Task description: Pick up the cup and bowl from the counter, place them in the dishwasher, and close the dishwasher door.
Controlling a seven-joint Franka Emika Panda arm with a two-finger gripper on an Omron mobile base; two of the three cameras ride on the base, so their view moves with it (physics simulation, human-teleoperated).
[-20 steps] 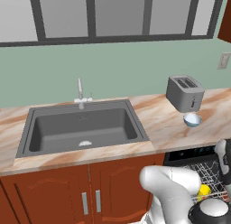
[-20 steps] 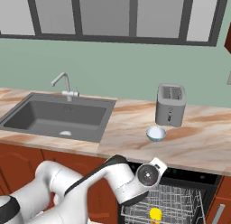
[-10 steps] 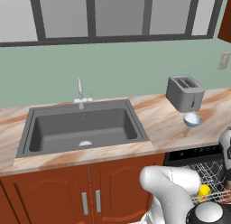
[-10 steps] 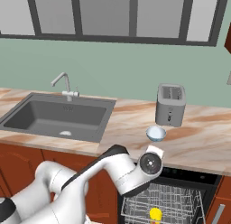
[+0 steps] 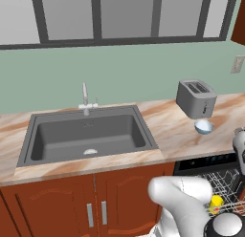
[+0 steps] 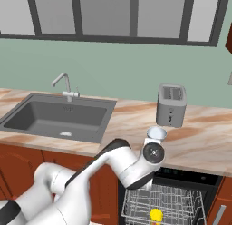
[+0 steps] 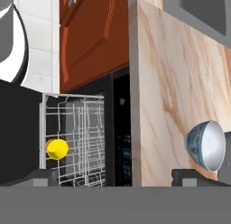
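Observation:
The white bowl point(image 5: 204, 126) stands on the marble counter point(image 5: 172, 131) in front of the toaster. In the hand view the bowl point(image 7: 208, 144) lies at the right, just past my right fingertip. My gripper point(image 7: 117, 178) is open and holds nothing, facing the counter's front edge. The arm's wrist point(image 6: 154, 152) hangs in front of the bowl point(image 6: 156, 133), at counter height. The yellow cup point(image 6: 156, 215) sits in the white wire rack point(image 7: 76, 142) of the open dishwasher point(image 5: 210, 162). Its black door point(image 7: 18, 137) is folded down.
A grey toaster point(image 6: 171, 105) stands behind the bowl. The sink point(image 5: 88, 133) with its faucet takes up the counter's left part. Red-brown cabinets point(image 5: 95, 202) run under the counter beside the dishwasher.
My hand has risen from over the dishwasher rack to the counter's edge near the bowl. The jaws have stayed wide. The cup rests in the rack as before.

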